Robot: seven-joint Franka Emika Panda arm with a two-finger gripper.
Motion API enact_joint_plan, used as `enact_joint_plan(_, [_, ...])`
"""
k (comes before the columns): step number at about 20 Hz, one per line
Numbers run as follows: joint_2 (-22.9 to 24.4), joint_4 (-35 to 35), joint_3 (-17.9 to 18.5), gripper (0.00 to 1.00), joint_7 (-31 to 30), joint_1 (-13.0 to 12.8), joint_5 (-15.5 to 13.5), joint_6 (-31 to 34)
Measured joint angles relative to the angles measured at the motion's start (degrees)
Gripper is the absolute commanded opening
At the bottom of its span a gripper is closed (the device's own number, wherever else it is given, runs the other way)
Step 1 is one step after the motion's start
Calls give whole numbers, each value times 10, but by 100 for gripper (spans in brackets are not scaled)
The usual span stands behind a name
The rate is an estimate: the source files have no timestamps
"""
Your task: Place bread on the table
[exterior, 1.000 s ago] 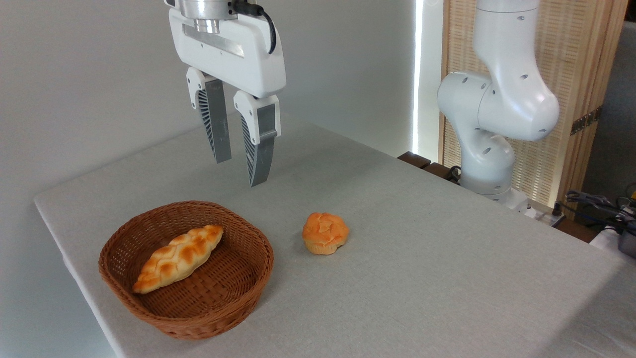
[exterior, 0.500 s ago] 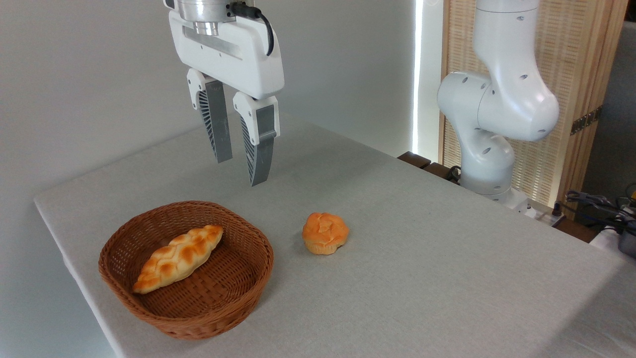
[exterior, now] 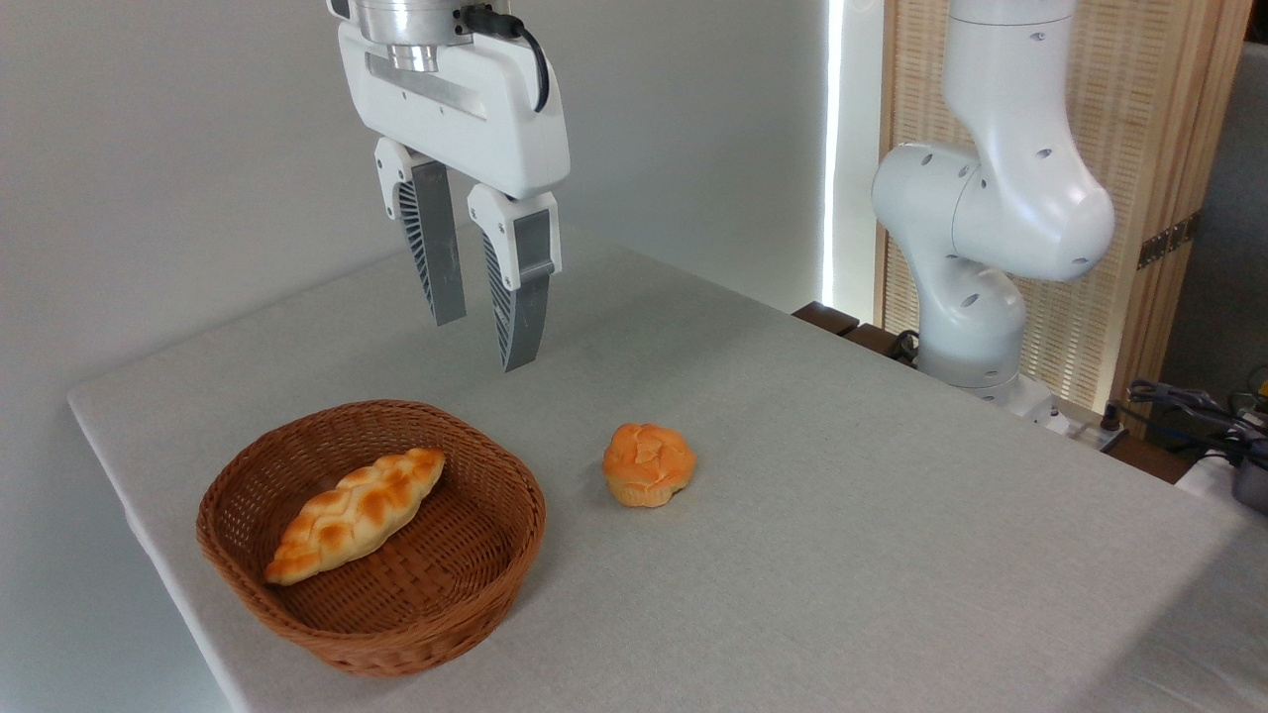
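The bread (exterior: 648, 463), a small round orange-golden bun with a swirled top, sits on the light grey table (exterior: 842, 515), just right of the basket. My gripper (exterior: 482, 344) hangs well above the table, up and to the left of the bun, over the far side of the basket. Its two grey fingers (exterior: 518, 317) point down, a wide gap parts them, and nothing is held between them.
A brown wicker basket (exterior: 371, 629) stands at the front left and holds a long braided golden loaf (exterior: 355, 512). The arm's white base (exterior: 976, 307) rises at the table's far right edge. Cables and equipment (exterior: 1204, 411) lie off the table at right.
The gripper has not moved. The bun, basket and loaf have not moved.
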State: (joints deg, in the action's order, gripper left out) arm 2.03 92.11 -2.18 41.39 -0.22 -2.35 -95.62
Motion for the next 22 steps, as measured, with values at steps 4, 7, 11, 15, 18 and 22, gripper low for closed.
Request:
enact_joint_plan(4, [0,0,15,100,0,-12,0,0])
enact_joint_plan(7, [0,0,18,100,0,-15,0,0])
enact_joint_plan(11, [0,0,18,100,0,-15,0,0])
enact_joint_plan(15, [-1,0,19,100,0,-15,0,0])
enact_joint_plan(18, [-1,0,19,100,0,-15,0,7])
enact_joint_plan(22, [-1,0,25,100,0,-15,0,35])
